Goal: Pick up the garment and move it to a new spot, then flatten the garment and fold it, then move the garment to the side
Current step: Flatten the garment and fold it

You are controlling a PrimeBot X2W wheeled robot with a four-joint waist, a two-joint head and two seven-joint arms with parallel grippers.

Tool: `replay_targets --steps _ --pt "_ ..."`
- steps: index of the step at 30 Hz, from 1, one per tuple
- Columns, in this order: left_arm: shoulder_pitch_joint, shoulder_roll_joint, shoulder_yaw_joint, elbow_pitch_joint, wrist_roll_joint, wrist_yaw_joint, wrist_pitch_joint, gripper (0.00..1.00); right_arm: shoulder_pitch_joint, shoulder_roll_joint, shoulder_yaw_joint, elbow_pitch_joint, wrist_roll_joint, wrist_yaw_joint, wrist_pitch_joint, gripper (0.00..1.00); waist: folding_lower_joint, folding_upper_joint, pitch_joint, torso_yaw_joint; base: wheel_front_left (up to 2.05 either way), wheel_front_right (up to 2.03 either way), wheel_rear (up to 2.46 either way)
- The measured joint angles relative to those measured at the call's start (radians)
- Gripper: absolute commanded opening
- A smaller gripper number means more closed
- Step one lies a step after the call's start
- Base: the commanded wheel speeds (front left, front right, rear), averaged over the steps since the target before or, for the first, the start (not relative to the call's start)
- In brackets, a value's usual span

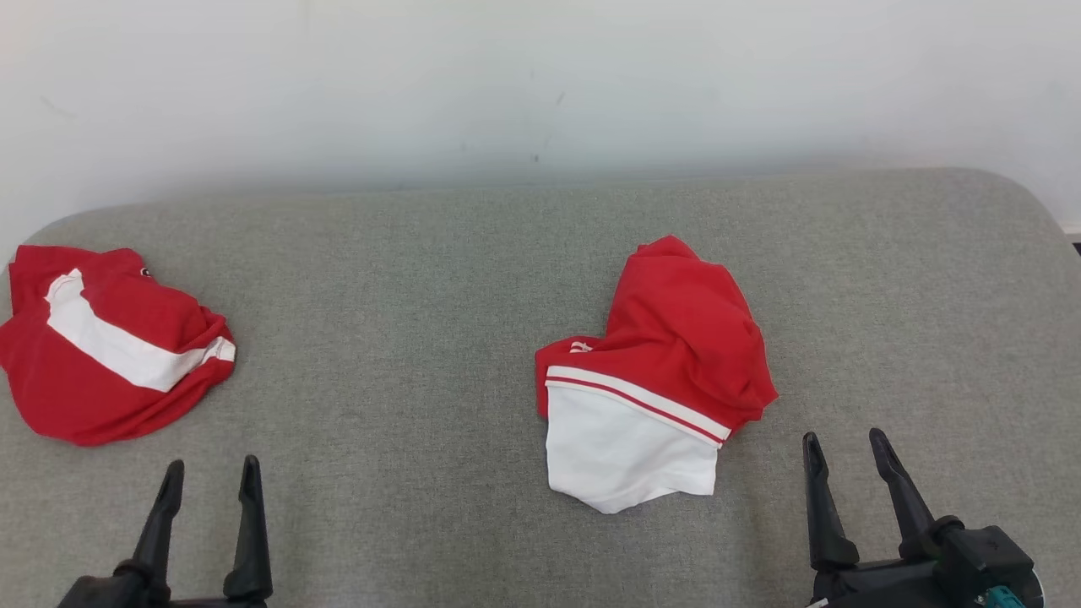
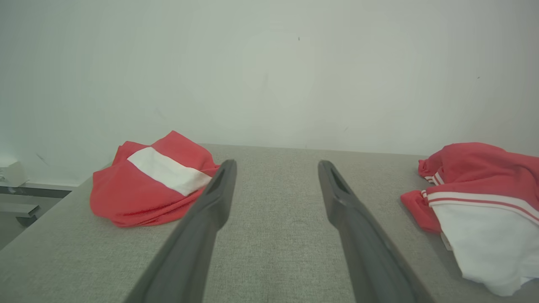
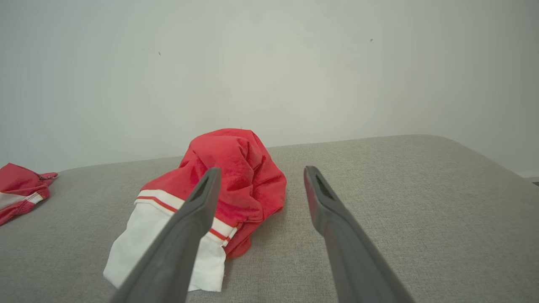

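A crumpled red-and-white garment is seen heaped right of centre on the grey padded surface, near the right gripper, held open and empty like the left gripper; the soft, light cloth is judged best pinched at its raised red fold.

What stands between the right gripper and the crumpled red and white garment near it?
Nothing visible. Bare grey cushion separates the open right gripper from the garment, ahead and to its left. The second red garment lies far off at the left edge.
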Motion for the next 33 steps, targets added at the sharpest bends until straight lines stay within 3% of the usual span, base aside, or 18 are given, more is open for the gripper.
replay_targets --steps 11,33 --pt "0.002 -0.025 0.023 0.04 0.031 -0.042 0.0 1.0 0.015 0.0 -0.002 0.009 0.001 0.0 0.0 1.0 0.0001 0.0 -0.005 0.005 0.0 0.0 0.0" --pt "-0.021 -0.056 0.019 0.077 0.063 -0.069 0.0 1.0 0.014 0.0 0.009 0.022 0.001 0.0 0.0 1.0 0.0001 0.0 -0.015 -0.009 0.0 0.0 0.0"
